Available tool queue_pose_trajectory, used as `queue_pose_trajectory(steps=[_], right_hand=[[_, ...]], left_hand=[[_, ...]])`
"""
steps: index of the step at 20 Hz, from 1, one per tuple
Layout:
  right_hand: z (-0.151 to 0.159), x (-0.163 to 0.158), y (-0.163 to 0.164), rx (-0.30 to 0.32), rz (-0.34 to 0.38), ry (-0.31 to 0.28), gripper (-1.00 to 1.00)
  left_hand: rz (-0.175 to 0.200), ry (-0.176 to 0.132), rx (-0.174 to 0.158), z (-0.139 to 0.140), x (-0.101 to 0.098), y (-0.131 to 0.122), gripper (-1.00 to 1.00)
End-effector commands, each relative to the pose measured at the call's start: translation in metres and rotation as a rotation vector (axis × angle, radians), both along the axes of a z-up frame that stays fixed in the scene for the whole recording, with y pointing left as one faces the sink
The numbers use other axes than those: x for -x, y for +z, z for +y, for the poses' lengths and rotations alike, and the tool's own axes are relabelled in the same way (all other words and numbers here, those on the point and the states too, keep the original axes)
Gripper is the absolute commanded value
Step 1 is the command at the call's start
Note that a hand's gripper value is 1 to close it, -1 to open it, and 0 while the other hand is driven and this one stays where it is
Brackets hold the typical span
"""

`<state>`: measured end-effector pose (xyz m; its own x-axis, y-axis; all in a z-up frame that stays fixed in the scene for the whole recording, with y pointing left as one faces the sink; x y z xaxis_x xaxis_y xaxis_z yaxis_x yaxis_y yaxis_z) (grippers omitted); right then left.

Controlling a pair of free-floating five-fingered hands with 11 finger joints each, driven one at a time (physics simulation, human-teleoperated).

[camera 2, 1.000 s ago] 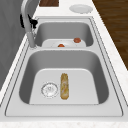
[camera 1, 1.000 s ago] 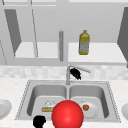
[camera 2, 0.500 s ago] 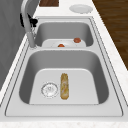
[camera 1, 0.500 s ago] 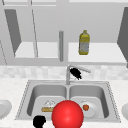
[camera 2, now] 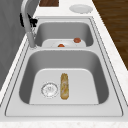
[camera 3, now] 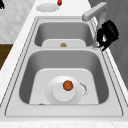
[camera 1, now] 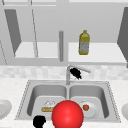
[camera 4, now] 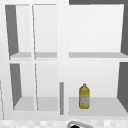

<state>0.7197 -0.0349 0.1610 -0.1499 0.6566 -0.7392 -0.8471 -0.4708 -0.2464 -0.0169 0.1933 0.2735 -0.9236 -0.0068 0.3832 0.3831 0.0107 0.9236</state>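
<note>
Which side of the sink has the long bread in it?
The left basin: the long bread lies flat on its floor beside the drain. The right basin holds a white plate with a small orange-red ball instead.

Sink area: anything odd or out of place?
Yes: a baguette lies on the floor of the left basin beside the drain, an odd place for bread. The right hand is by the faucet; the left hand hangs at the sink's front edge.
</note>
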Motion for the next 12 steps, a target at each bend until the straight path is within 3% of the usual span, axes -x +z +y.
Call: queue_pose_trajectory(steps=[1,12], right_hand=[[0.0164,0.0000,-0.0018,-0.125,0.018,0.000,1.00],[0.0137,-0.0001,-0.0038,-0.126,0.028,0.000,1.00]], left_hand=[[0.000,0.000,0.000,0.0000,0.0000,0.0000,0.00],[0.000,0.000,0.000,0.0000,0.0000,0.0000,0.00]])
